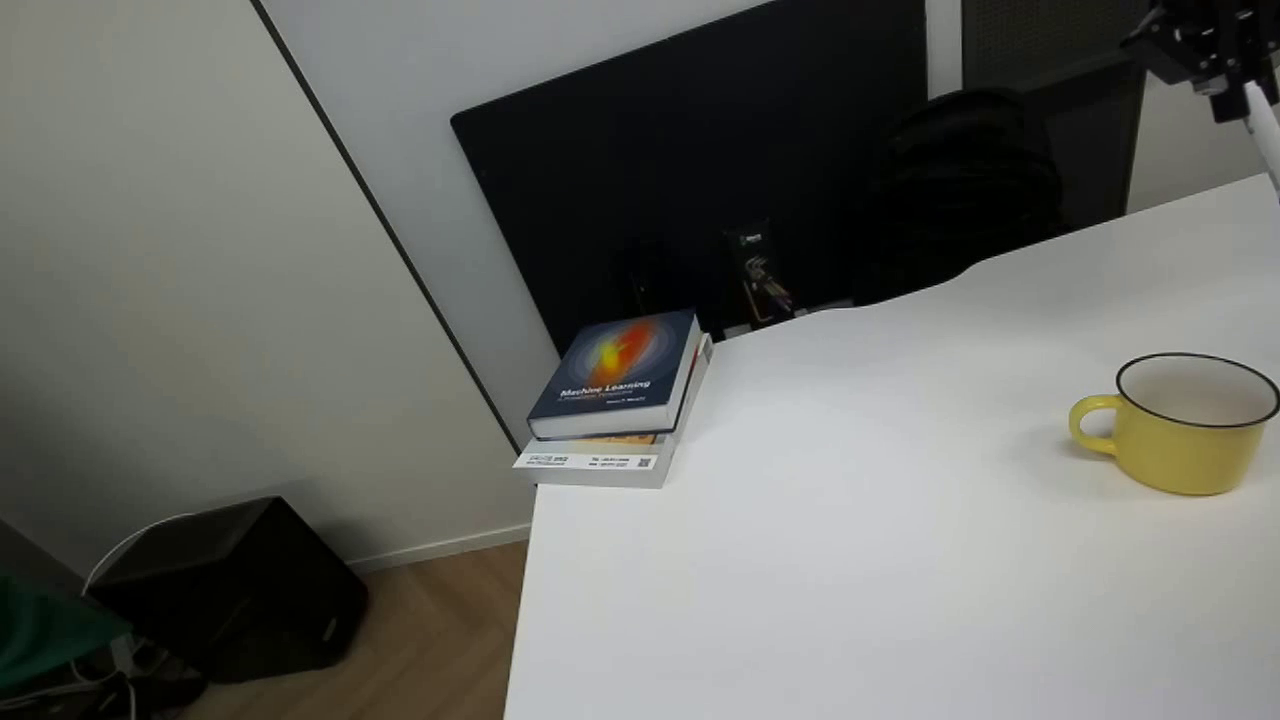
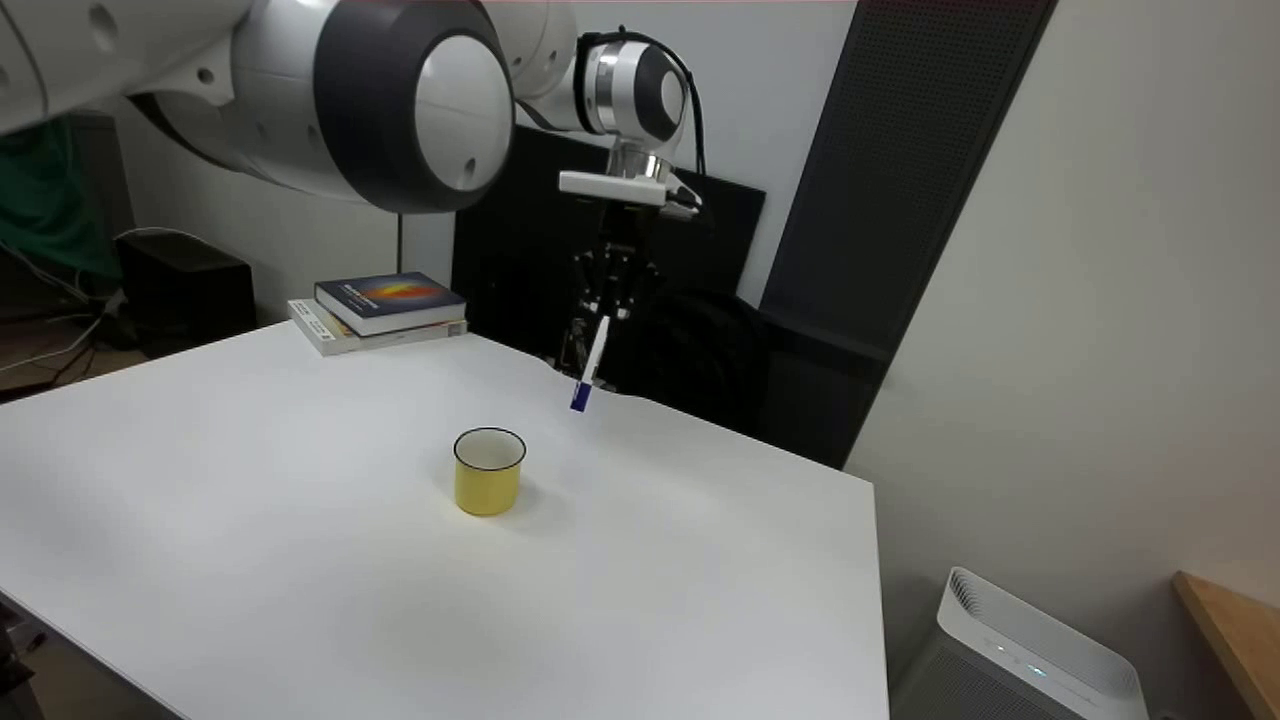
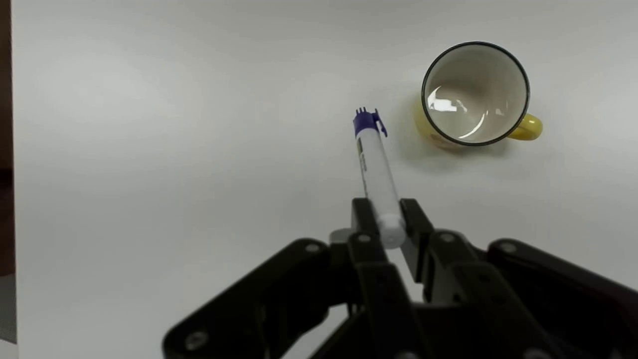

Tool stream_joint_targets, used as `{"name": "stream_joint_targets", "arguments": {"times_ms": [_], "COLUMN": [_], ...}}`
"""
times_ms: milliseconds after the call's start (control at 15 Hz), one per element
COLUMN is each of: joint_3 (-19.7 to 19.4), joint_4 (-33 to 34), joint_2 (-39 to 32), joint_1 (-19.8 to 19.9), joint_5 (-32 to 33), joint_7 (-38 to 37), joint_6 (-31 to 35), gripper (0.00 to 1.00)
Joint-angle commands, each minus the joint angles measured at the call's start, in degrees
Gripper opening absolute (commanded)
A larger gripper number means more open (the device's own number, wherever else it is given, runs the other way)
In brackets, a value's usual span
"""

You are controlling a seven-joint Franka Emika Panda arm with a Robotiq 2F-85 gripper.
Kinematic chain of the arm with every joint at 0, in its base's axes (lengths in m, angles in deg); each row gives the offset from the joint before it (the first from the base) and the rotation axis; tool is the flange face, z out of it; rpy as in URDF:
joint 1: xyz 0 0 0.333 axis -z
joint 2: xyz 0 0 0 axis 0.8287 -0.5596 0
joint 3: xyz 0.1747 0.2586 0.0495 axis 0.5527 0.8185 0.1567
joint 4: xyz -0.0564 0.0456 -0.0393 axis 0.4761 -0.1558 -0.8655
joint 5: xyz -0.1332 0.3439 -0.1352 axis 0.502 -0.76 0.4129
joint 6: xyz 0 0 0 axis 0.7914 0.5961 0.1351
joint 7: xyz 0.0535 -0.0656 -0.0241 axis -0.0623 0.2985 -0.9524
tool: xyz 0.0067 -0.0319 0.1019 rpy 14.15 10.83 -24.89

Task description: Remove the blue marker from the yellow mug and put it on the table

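In an exterior view, the gripper (image 1: 1250, 98) at the right edge grasps the blue marker (image 1: 1263, 127) by its white end, its length slanting down to picture right and out of frame; the yellow mug (image 1: 1180, 455) stands upright on the table (image 1: 850, 560), handle (image 1: 1077, 424) to picture left. In an exterior view, the marker hangs in the air over the table, outside the mug, long axis steep, cap (image 2: 580, 397) lowermost and tipped to picture left. In the wrist view, the fingers (image 3: 363, 214) pinch the plain end, axis running away from them, cap toward picture top, slightly left.
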Motion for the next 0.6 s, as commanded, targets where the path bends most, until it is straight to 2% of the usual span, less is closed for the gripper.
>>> {"name": "stream_joint_targets", "arguments": {"times_ms": [0, 267, 533], "joint_3": [-0.5, -0.8, -0.5], "joint_4": [-2.1, -3.6, -8.1], "joint_2": [1.6, 1.3, 1.0], "joint_1": [2.6, 6.1, 8.6], "joint_5": [-0.6, -0.9, -1.2], "joint_7": [-2.3, -2.2, -1.0], "joint_6": [-0.1, 0.0, 1.1], "gripper": [0.04, 0.04, 0.04]}}
